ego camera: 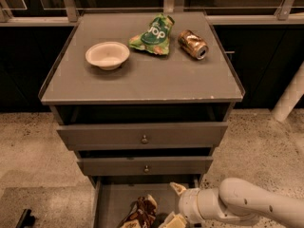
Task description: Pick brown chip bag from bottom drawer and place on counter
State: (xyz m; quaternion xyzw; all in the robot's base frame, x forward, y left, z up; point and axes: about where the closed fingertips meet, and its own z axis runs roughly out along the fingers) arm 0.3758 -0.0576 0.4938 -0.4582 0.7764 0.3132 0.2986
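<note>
The brown chip bag (140, 214) lies in the open bottom drawer (110, 204), at the frame's bottom edge and partly cut off. My gripper (174, 205) comes in from the right on a cream-white arm and sits over the drawer just right of the bag. One finger points up and the other points down at the frame's edge, so the jaws stand apart with nothing between them. The grey counter (156, 77) tops the cabinet above.
On the counter stand a cream bowl (108, 55), a green bag with white lettering (154, 34) and a tipped copper-brown can (193, 44). Two upper drawers with round knobs (144, 138) stick out slightly. A white post (290, 96) stands at the right.
</note>
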